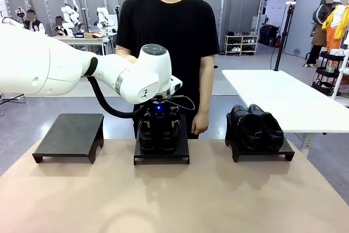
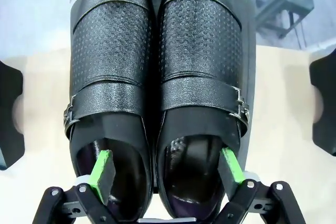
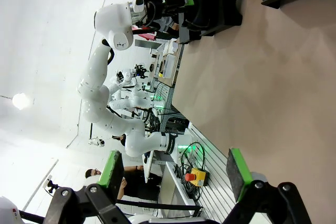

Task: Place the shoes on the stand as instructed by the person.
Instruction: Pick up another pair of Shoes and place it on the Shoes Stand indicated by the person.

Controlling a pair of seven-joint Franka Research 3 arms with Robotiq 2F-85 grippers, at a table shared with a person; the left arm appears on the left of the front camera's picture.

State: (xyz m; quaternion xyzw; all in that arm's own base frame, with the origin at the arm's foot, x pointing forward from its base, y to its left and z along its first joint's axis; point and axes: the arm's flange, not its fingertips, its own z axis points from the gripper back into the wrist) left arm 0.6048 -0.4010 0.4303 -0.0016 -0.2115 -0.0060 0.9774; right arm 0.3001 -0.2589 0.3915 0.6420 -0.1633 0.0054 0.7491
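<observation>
Front view: the tan worktop lies bare along its near half. Three black stands sit in a row near the far edge: the left stand carries nothing, the middle stand bears one pair of shoes, and the right stand holds the second pair. The person stands just behind the middle stand. The left arm reaches in over it, its left end effector down among the shoes there.

Left wrist view: the left end effector is spread wide; one green pad sits inside the left-hand shoe's opening, the other inside the neighbouring shoe's opening, at its outer side. Whether the pads press the leather cannot be told. No writing is readable.

Right wrist view: the right end effector is spread wide and holds nothing, above bare worktop.
</observation>
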